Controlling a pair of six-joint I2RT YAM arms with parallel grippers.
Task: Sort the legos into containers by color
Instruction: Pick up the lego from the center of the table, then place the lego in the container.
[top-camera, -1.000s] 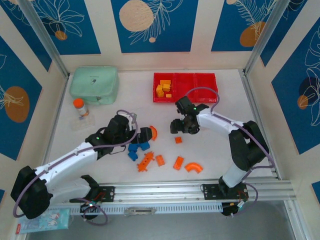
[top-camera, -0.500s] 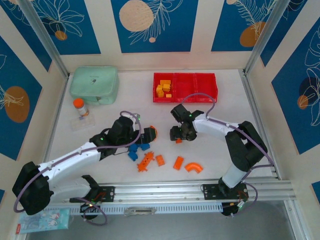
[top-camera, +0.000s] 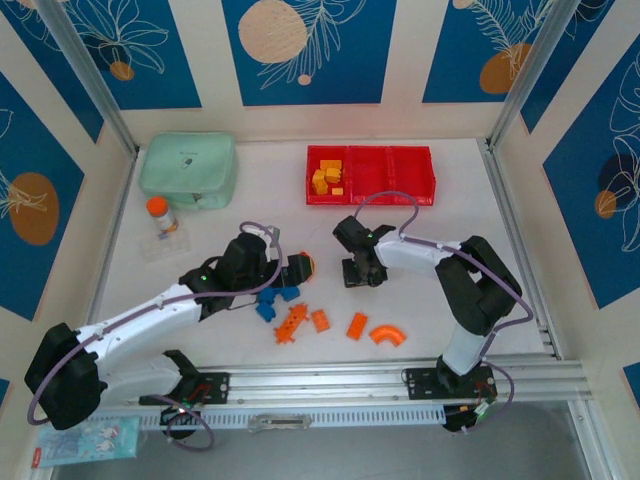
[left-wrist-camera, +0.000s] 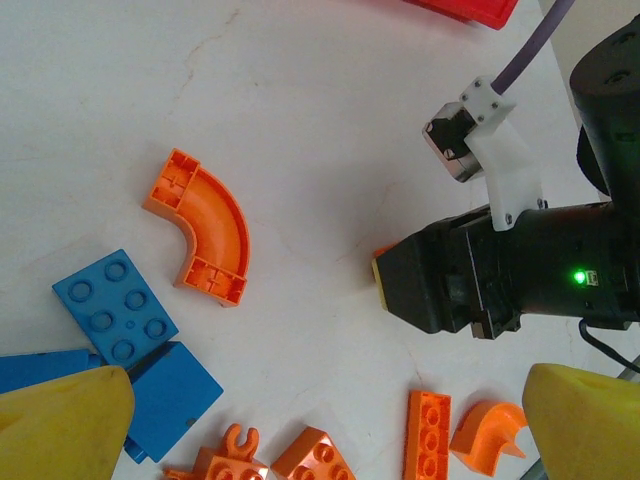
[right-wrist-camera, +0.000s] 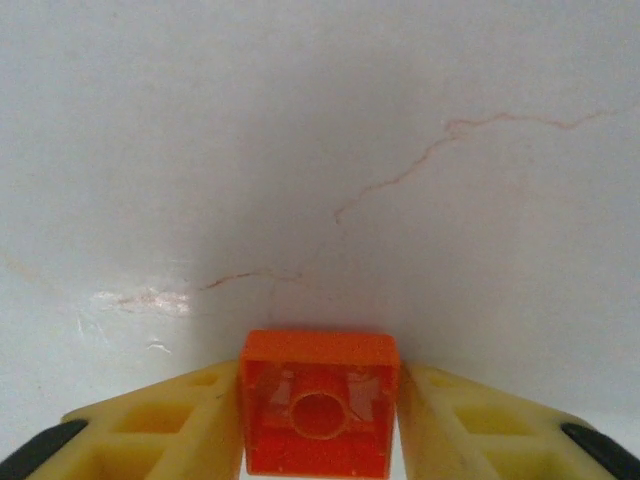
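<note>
Tabletop with bricks part sorted. Three joined red bins stood in a row at the far edge, right of its middle. The left bin held yellow bricks; the floors of the middle and right bins showed bare red.

The right arm reached toward the middle of the tabletop, between the bins and the loose bricks. The right jaws were clamped on a small orange brick. A yellow finger lay flush against each of its sides, and its hollow face with a round tube was turned toward the wrist camera.

The left arm stretched from the near-left corner toward the middle. The left jaws stood wide apart with nothing between them, and their yellow fingertips hung over the loose bricks. An orange arch lay flat just beyond them. Blue bricks lay beside the arch, on the near side.

Closer to the near edge lay a long studded orange piece, two small orange blocks and a second arch.

A mint-green case occupied the far-left corner. An orange-capped bottle stood just on its near side.
</note>
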